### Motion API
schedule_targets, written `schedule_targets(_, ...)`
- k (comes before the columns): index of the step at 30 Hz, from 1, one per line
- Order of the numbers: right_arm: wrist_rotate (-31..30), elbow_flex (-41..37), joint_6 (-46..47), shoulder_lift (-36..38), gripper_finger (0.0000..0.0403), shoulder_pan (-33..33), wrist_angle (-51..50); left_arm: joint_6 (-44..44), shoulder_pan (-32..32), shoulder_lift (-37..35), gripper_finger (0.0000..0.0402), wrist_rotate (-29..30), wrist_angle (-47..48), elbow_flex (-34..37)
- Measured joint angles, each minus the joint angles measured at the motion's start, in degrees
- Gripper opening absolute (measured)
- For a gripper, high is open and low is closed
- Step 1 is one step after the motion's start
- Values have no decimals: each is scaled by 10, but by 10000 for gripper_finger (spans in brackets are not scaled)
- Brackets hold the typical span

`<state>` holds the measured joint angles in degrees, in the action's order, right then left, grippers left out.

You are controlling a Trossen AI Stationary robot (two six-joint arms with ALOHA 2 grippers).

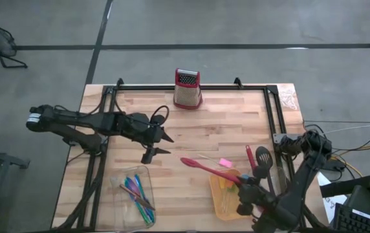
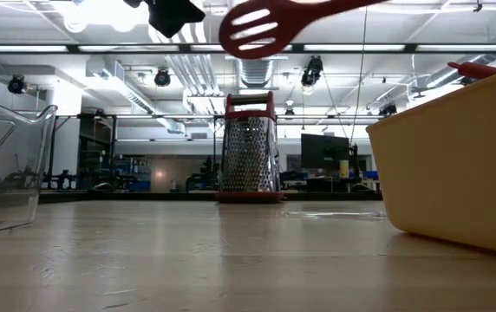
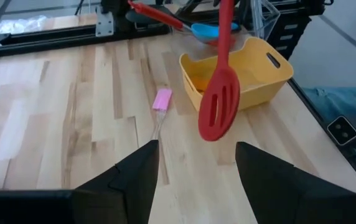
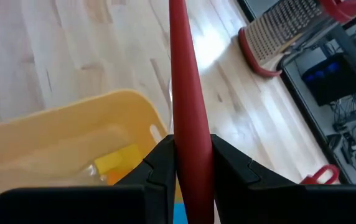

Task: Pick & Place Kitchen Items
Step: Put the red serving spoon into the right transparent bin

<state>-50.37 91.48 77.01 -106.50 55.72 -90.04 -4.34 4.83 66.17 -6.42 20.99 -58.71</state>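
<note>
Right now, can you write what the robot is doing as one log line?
right gripper: shut on red slotted spatula, lifted over yellow tray | left gripper: open, waiting mid-table

The right gripper [image 4: 192,163] is clamped on the red spatula handle [image 4: 183,81], one dark finger on each side. The handle extends away over the yellow tray [image 4: 53,140]. Inside the tray, beside the fingers, lies a yellow piece [image 4: 117,160]. Beyond the tray, the box grater [image 4: 282,36] appears to lie at the table's far edge.
</note>
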Motion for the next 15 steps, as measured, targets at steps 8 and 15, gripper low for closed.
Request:
schedule_targets(8, -1, -33, 49, 0, 65, 11, 0, 8, 4, 0, 218, 0, 0, 0)
schedule_targets(15, 0, -66, 73, 0, 65, 11, 0, 10, 9, 0, 218, 0, 0, 0)
